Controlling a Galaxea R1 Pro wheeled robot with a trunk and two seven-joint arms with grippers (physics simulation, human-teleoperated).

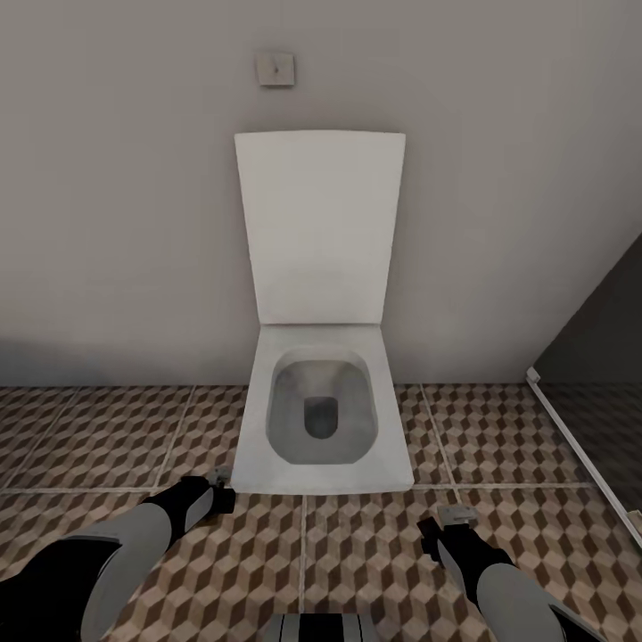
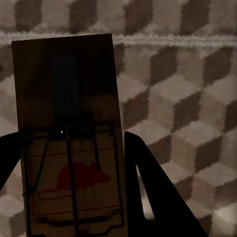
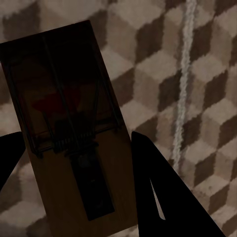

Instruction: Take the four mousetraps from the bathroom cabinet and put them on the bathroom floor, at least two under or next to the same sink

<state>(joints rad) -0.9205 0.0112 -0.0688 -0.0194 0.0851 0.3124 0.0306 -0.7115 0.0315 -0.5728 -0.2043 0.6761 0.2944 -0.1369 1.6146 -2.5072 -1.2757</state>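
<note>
In the left wrist view a tan mousetrap (image 2: 69, 138) with dark wire and a red mouse print sits between my dark fingers (image 2: 153, 192), above the cube-patterned bathroom floor (image 2: 187, 108). A second mousetrap (image 3: 69, 128) shows in the right wrist view, held the same way between fingers (image 3: 153, 187) over the tiles. From the head camera, my left gripper (image 1: 221, 489) hangs low by the toilet's front left corner. My right gripper (image 1: 450, 519) hangs low at its front right. Both are shut on their traps. The cabinet and the sink are out of view.
A white wall-hung toilet (image 1: 321, 419) with its lid up stands straight ahead against the grey wall, with a small flush plate (image 1: 275, 69) above it. A dark panel (image 1: 597, 357) with a white floor rail (image 1: 580, 446) closes off the right side. Patterned floor (image 1: 374, 553) spreads on both sides.
</note>
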